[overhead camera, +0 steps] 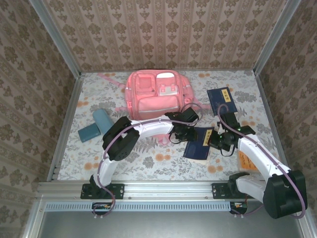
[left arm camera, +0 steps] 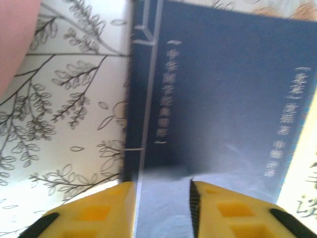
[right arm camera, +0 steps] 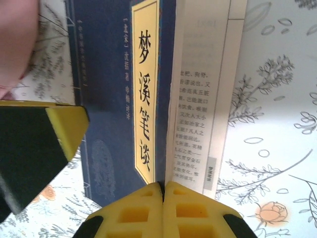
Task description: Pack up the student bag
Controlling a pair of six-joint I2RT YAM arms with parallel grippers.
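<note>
The student bag (overhead camera: 151, 96) looks soft and floppy (best held by its top rim). The left pincer (left arm camera: 161, 187) is spread apart; the right pincer (right arm camera: 163, 187) pinches the blue book (right arm camera: 109, 99).

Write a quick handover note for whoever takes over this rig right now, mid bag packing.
Left gripper: open, low over the near book.
Right gripper: shut on that book's cover edge, with a page showing beside it.
Bag: lies front up at the far side of the table.
Second book: on the table right of the bag. Pencil case: on the left.
Done: nothing packed that I can see.
Left: get both books and the case into the bag.
</note>
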